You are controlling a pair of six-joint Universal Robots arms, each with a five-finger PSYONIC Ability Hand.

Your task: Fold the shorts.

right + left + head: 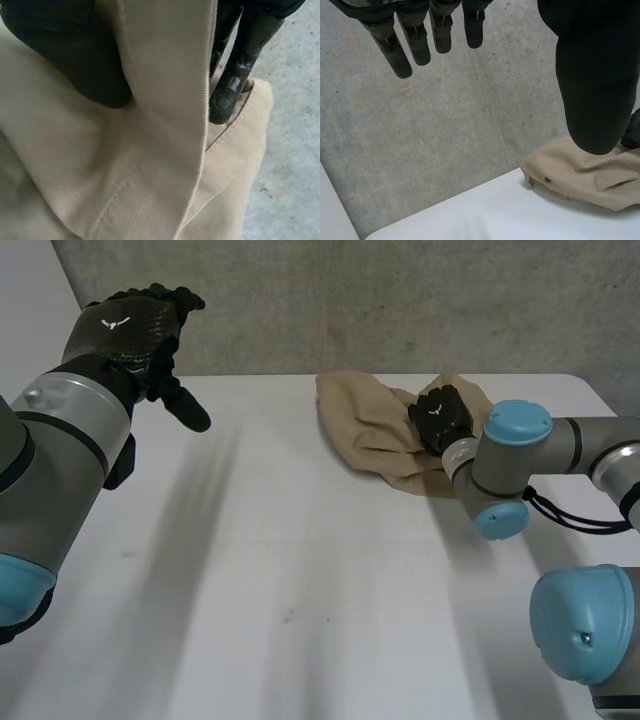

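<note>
Right robot hand point(440, 418) pinches shorts point(365, 425) bunched crosswise.

The shorts point(370, 425), just right of centre at the back of the table, were a plain sandy tan with no pattern, their seams stitched in the same tan. Both hands were black. The left hand point(130, 330) had a fine woven sheen and a small white mark on its back, and the right hand point(445, 418) bore a like white mark. The arms point(60, 450) were grey with light-blue caps point(518, 422). The table point(300, 570) was white, and the wall point(400, 300) behind it was mottled grey concrete.
</note>
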